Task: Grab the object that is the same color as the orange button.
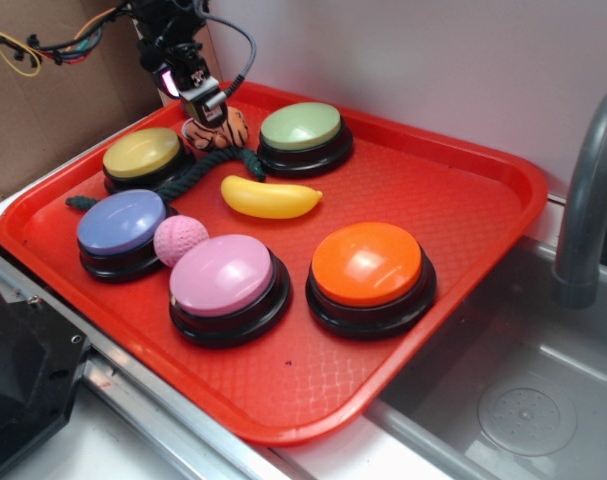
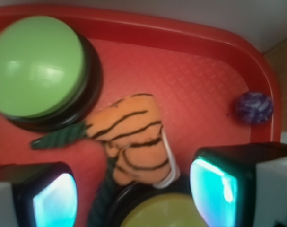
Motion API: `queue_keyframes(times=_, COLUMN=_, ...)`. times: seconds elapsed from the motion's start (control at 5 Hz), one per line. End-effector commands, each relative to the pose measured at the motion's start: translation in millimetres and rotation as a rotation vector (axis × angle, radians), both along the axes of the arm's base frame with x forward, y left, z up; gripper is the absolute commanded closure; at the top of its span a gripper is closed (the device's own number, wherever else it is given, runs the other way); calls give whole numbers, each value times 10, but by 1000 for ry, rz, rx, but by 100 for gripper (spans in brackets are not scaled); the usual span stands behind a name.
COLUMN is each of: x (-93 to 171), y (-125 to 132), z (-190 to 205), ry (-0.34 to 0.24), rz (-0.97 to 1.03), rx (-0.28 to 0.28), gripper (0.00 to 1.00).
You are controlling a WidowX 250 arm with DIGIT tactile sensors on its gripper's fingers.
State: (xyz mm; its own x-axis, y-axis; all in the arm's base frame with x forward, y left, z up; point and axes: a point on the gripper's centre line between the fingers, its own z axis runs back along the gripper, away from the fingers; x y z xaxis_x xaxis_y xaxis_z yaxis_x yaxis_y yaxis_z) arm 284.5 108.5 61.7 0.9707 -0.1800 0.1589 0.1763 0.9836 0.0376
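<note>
With the gripper [image 2: 134, 194] spread open above the small orange tiger-striped plush toy [image 2: 134, 142], lowering and closing is probably needed next.

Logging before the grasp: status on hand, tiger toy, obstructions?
Hand open, fingers either side of tiger plush, not closed. Plush lies between green button and yellow button. Dark green rope touches it; may snag.
</note>
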Motion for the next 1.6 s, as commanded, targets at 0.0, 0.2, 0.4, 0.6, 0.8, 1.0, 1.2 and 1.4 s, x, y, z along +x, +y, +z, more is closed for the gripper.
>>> queue_keyframes(times=0.0, x=190, y=116, z=-86, ry=-54, rz=-68, rx=-5, gripper=0)
queue_keyframes(times=0.2, x=205, y=122, z=-169, ry=-28, rz=-71, rx=-4, gripper=0)
queue_keyframes(times=0.4, x=187, y=160, z=-234, ry=-37, rz=-54, rx=-36, gripper=19)
queue_keyframes(times=0.6, x=171, y=152, z=-215, ry=-35, rz=-77, rx=-35, gripper=100)
queue_keyframes(times=0.8, x=159, y=140, z=-206, ry=-40, rz=-84, rx=-44, gripper=100)
queue_keyframes(times=1.0, x=93, y=129, z=-29, ry=2, rz=-33, rx=-82, gripper=100)
queue_keyframes(times=1.2, x=22, y=17, z=314, ry=2, rz=33, rx=-36, gripper=100)
queue_keyframes(times=1.4, x=-10, y=-178, z=622, ry=-6, rz=104, rx=-14, gripper=100)
